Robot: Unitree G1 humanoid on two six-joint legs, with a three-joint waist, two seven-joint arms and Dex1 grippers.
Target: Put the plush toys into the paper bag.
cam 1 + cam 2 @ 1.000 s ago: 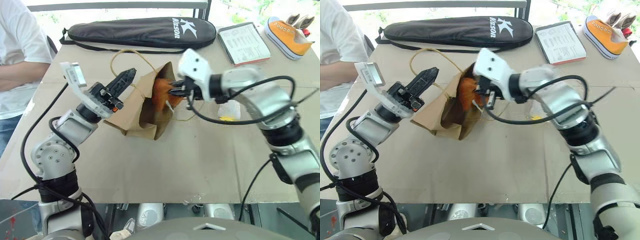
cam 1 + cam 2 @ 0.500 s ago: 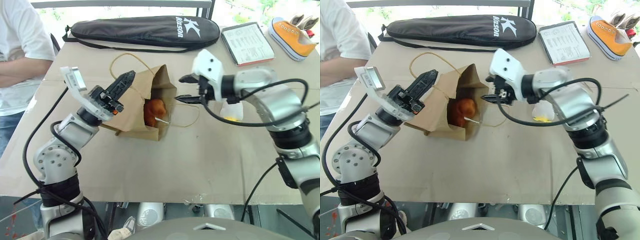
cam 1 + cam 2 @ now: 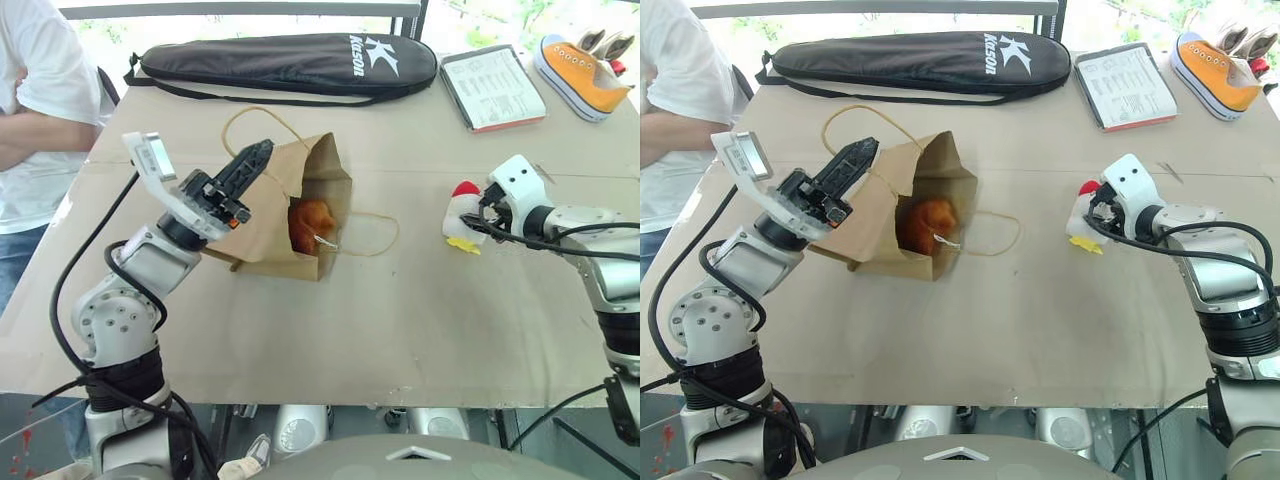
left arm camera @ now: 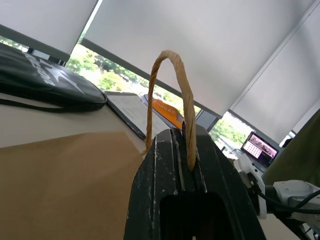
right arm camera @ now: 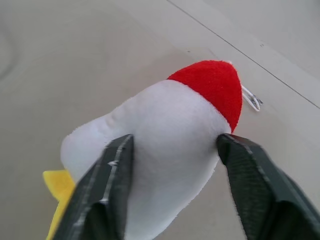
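Observation:
The brown paper bag (image 3: 270, 215) lies on the table with its mouth turned toward the right. The fuzzy orange plush toy (image 3: 308, 222) sits inside the mouth. My left gripper (image 3: 255, 157) is shut on one cord handle (image 4: 172, 80) and holds that side of the bag up. The other handle (image 3: 372, 235) lies flat on the table. Over on the right, the white plush toy (image 3: 461, 215) with its red top and yellow feet rests on the table. My right gripper (image 3: 478, 222) has a finger (image 5: 107, 185) pressed against each side of the toy (image 5: 165, 130).
A long black racket case (image 3: 290, 65) lies along the far edge. A clipboard with a printed sheet (image 3: 492, 88) and an orange sneaker (image 3: 575, 72) are at the back right. A person in a white shirt (image 3: 35, 110) stands at the left.
My right gripper left the bag's mouth, swung right and down, and closed around the white toy. The orange toy stayed in the bag. The left gripper kept still.

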